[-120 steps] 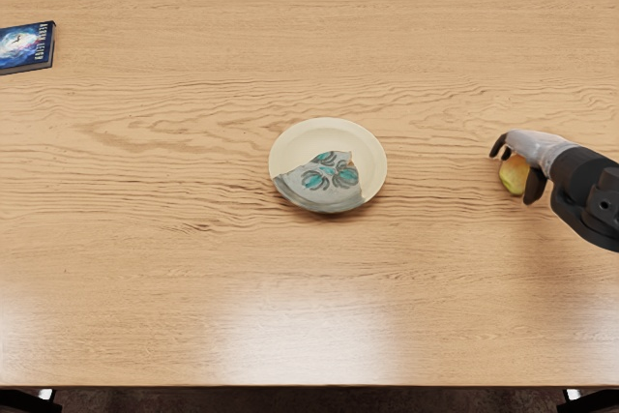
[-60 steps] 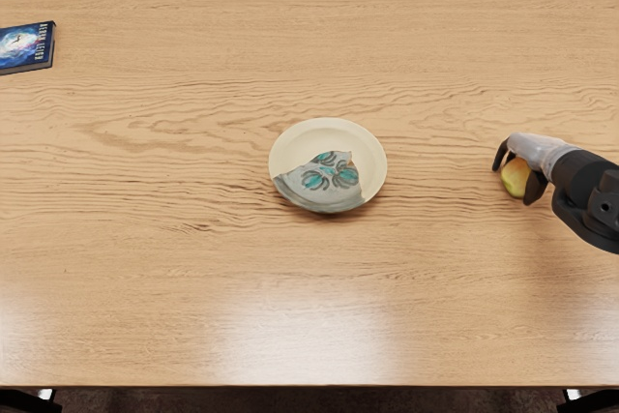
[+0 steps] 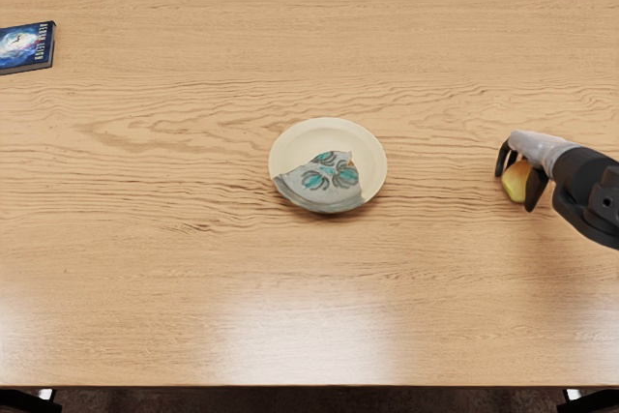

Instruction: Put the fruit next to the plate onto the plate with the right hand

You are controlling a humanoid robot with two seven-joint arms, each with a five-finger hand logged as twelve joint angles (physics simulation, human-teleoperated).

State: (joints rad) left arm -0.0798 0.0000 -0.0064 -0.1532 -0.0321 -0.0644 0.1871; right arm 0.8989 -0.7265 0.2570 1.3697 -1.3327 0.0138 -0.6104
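A wooden table [image 3: 193, 268] fills the view, its grain running left to right, with a pale glare patch along its near side. At the middle sits a round cream plate [image 3: 290, 142], whose near part carries a grey area with teal leaf-like motifs; nothing lies on it. Well apart from the plate, far over at the right side of the table, is the fruit [image 3: 515, 181], a small yellow piece that shows only partly. The right hand [image 3: 527, 166] comes in from the right edge on a dark forearm with a light grey wrist section, and it is closed around the fruit: dark fingers [image 3: 534, 191] curl down on the fruit's left and right sides, with the yellow surface showing between them. The fruit appears to be at table level, though whether it rests on the wood or is lifted just clear cannot be told from this angle. At the far left corner a book [image 3: 26, 45] with a dark blue cover lies flat, cut off by the left edge.
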